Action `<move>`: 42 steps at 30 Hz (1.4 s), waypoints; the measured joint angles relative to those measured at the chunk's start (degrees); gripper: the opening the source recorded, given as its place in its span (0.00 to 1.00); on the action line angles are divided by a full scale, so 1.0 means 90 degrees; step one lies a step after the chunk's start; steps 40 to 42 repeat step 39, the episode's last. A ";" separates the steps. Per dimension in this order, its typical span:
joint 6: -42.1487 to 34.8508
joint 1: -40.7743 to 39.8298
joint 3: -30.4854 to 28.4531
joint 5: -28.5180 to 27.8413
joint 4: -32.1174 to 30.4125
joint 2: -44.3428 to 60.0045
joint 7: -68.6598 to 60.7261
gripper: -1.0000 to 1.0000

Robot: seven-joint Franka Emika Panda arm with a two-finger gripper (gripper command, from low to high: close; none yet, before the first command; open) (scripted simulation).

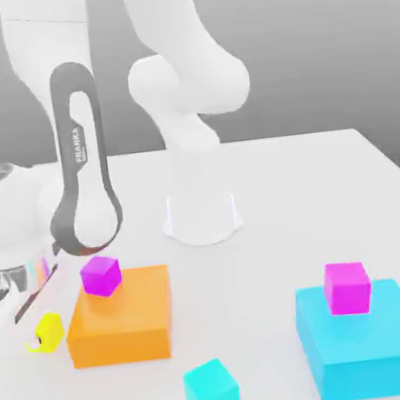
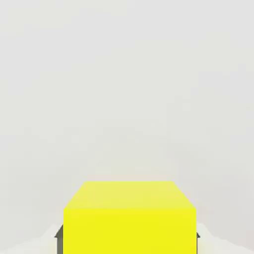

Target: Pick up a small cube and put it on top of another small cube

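A small yellow cube point(image 1: 49, 331) sits at the exterior view's left, just beside the orange block. My gripper point(image 1: 41, 325) reaches down to it, and in the hand view the yellow cube point(image 2: 129, 218) spans the whole gap between the fingers, with a dark fingertip point(image 2: 59, 237) pressed against each side. The gripper is shut on it. A small magenta cube point(image 1: 101, 276) rests on the orange block's back corner. Another small magenta cube point(image 1: 347, 287) sits on the cyan block. A small cyan cube point(image 1: 211, 390) lies on the table at the front.
The flat orange block point(image 1: 121, 322) lies right next to the yellow cube. A large cyan block point(image 1: 368, 342) sits at the exterior view's right. The arm's white base point(image 1: 202, 216) stands mid-table behind them. The table's left edge is close to the gripper.
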 joint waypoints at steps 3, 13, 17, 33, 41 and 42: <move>-0.0336 0.0213 -0.0284 -0.0307 -0.0100 -0.0439 0.0230 0.00; -0.1857 0.1836 0.0541 -0.0935 -0.0223 -0.2105 -0.0445 0.00; -0.2502 0.3152 0.1180 -0.0923 -0.0115 -0.2662 -0.1411 0.00; -0.2569 0.4907 0.2552 -0.1497 -0.0150 -0.2775 -0.2794 1.00; -0.3194 0.4974 0.2504 -0.1332 -0.0029 -0.3287 -0.2927 1.00; -0.3194 0.4974 0.2504 -0.1332 -0.0029 -0.3287 -0.2927 1.00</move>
